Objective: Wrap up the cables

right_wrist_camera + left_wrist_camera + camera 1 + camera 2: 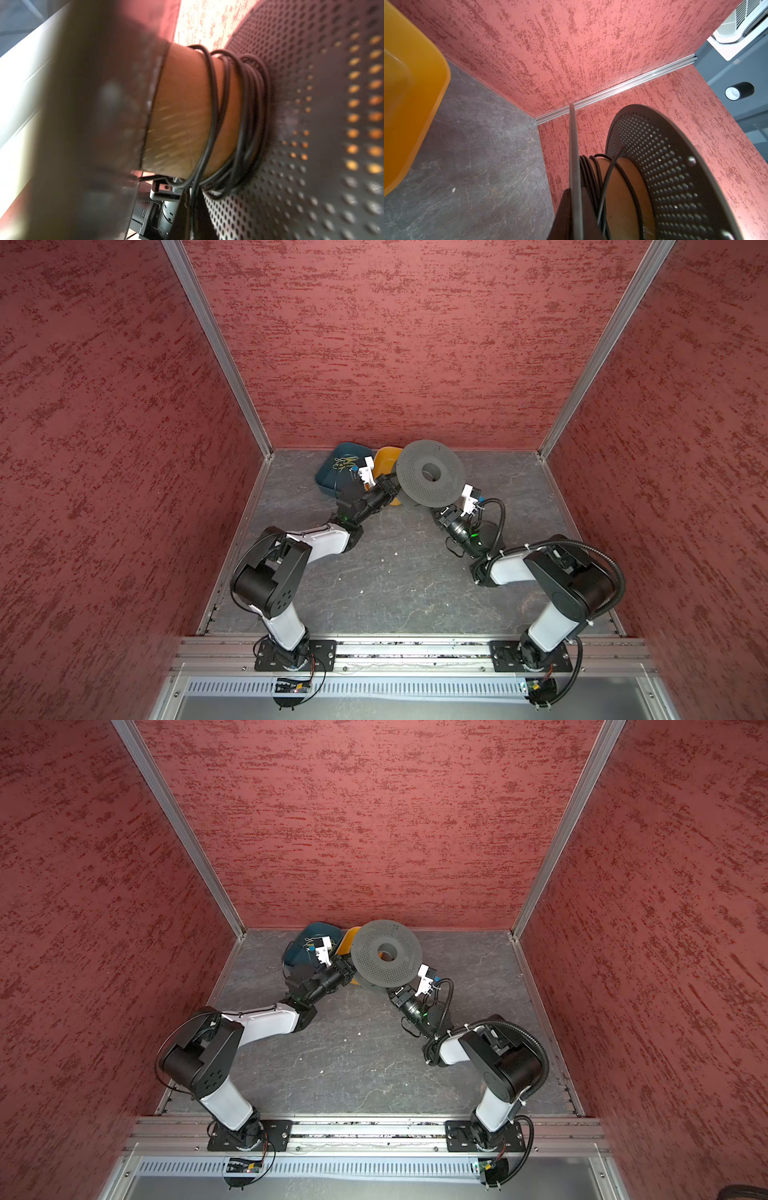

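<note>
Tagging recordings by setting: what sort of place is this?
Probably a purpose-built indoor robot test cell: red textured panels in aluminium framing box in a slate-look tabletop, and left arm and right arm are bolted to a rail along its open side.

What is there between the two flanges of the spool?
The brown core, with the black cable wound loosely around it, mostly near one flange. Both wrist views show this; the top views do not.
</note>
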`<state>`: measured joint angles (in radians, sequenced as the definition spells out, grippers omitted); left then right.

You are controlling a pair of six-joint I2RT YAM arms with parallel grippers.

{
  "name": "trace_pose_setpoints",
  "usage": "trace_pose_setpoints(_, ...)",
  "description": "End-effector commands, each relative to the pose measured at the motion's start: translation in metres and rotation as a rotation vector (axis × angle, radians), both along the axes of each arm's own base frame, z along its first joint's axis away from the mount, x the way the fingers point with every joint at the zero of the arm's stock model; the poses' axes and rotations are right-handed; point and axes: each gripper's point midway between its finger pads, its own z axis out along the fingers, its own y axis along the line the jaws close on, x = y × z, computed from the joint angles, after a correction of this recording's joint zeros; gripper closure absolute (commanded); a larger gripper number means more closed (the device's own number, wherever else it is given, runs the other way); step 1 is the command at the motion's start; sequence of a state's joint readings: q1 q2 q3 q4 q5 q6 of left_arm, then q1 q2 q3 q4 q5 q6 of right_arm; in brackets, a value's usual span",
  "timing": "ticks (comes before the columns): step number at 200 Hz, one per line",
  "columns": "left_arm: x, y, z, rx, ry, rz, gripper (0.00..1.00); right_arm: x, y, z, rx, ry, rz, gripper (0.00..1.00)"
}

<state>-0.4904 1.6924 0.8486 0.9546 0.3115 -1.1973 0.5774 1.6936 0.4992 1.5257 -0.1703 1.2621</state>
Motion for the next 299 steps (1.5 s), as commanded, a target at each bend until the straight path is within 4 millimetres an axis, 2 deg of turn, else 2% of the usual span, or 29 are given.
trace_pose_setpoints(1, -0.022, -0.012, 0.037, -0.07, -0.084, -0.087, 1.0, -0.012, 0.0, 0.017, 0.013, -0.107, -0.006, 0.86)
trace_pose_setpoints(17, -0.018, -0.009, 0.033, -0.046, -0.052, -0.088, 1.0, -0.011, -0.001, 0.008, -0.021, -0.105, -0.004, 0.78)
trace_pose_setpoints(43, -0.011, -0.003, 0.026, -0.041, -0.028, -0.08, 1.0, -0.006, 0.002, -0.009, -0.055, -0.08, 0.054, 0.77)
trace_pose_setpoints(74, -0.002, -0.007, 0.015, -0.054, -0.018, -0.115, 1.0, -0.006, -0.009, -0.037, -0.107, -0.024, 0.035, 0.73)
trace_pose_setpoints(105, 0.002, -0.012, 0.002, -0.049, -0.006, -0.139, 1.0, -0.018, -0.023, -0.052, -0.151, 0.001, 0.025, 0.68)
trace_pose_setpoints(121, 0.003, -0.015, -0.003, -0.046, -0.005, -0.15, 1.0, -0.025, -0.03, -0.064, -0.173, 0.03, 0.03, 0.58)
trace_pose_setpoints(145, 0.003, -0.018, -0.017, -0.044, 0.017, -0.161, 1.0, -0.034, -0.049, -0.085, -0.214, 0.083, -0.014, 0.5)
trace_pose_setpoints(168, 0.002, -0.022, -0.029, -0.055, 0.038, -0.187, 1.0, -0.047, -0.061, -0.095, -0.265, 0.085, -0.034, 0.42)
trace_pose_setpoints(196, -0.001, -0.029, -0.035, -0.029, 0.06, -0.226, 1.0, -0.066, -0.061, -0.108, -0.339, 0.074, 0.026, 0.27)
trace_pose_setpoints(230, -0.008, -0.034, -0.035, 0.001, 0.057, -0.224, 1.0, -0.083, -0.073, -0.122, -0.378, 0.111, 0.012, 0.25)
trace_pose_setpoints(258, -0.015, -0.036, -0.051, -0.006, 0.089, -0.238, 1.0, -0.093, -0.098, -0.131, -0.388, 0.166, -0.07, 0.26)
trace_pose_setpoints(267, -0.017, -0.037, -0.055, -0.009, 0.094, -0.24, 1.0, -0.096, -0.104, -0.128, -0.385, 0.158, -0.09, 0.26)
trace_pose_setpoints(299, -0.026, -0.042, -0.072, 0.006, 0.121, -0.256, 1.0, -0.094, -0.124, -0.136, -0.45, 0.226, -0.189, 0.26)
